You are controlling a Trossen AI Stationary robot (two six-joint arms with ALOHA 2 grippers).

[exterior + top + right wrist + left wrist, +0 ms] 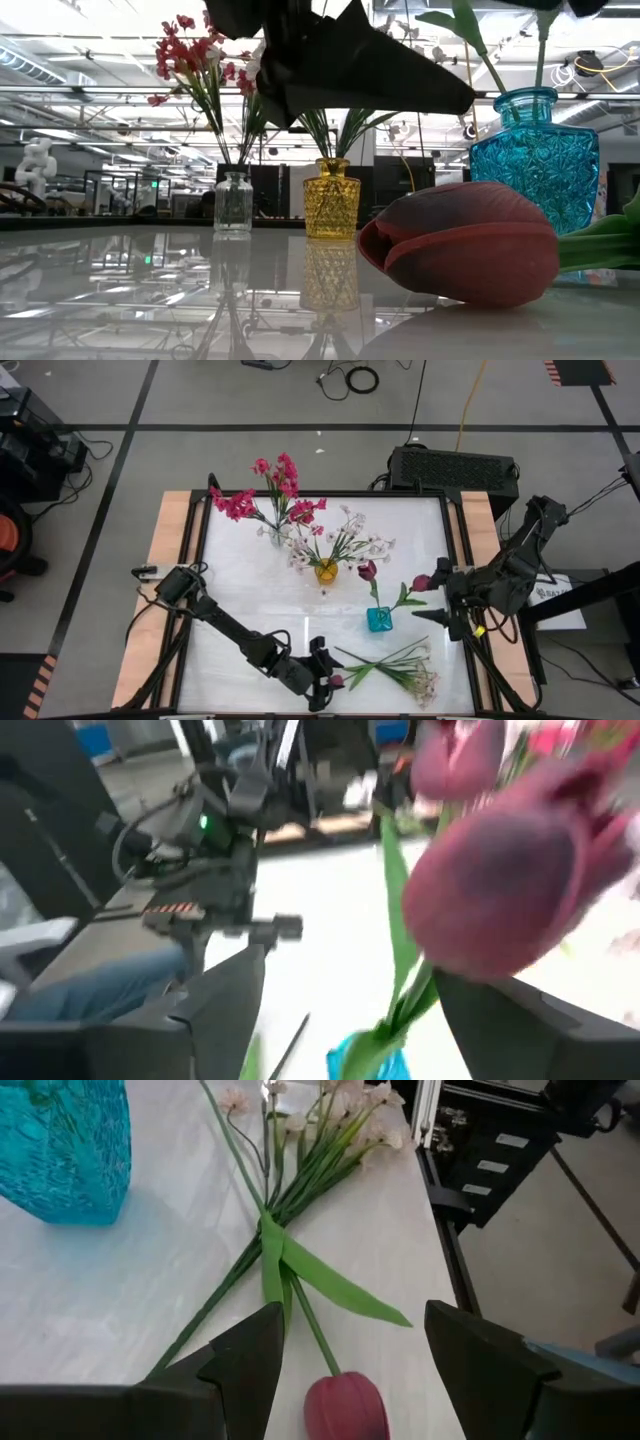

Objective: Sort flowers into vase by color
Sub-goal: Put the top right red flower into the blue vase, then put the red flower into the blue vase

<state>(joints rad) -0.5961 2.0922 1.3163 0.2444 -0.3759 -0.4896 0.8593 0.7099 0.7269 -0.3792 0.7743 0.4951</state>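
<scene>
A maroon tulip bud [338, 682] [345, 1405] [465, 245] lies on its side near the table's near edge. Its stem runs into a loose bundle of white sprigs [408, 668] [320, 1125]. My left gripper [327, 678] [350, 1320] is open just above the bud, with one finger on either side. My right gripper [428, 610] [350, 970] is open beside the blue vase [379, 619]. A second tulip [421, 582] [510, 890] leans out of that vase, its stem [405, 980] passing between the open fingers. A third tulip [368, 570] stands in the same vase. My right gripper's fingers stand on either side of the leaning tulip's stem [400, 950], coming level from the table's right. The wrist view is blurred, so I cannot tell whether a finger touches the stem. The stem's lower end is in the blue vase [365, 1055].
A clear vase [277, 535] [233, 200] holds pink blossoms [270, 495]. A yellow vase [327, 571] [330, 200] holds white blossoms [350, 542]. Both stand in the far half of the table. The white tabletop [250, 590] lies bare on the left.
</scene>
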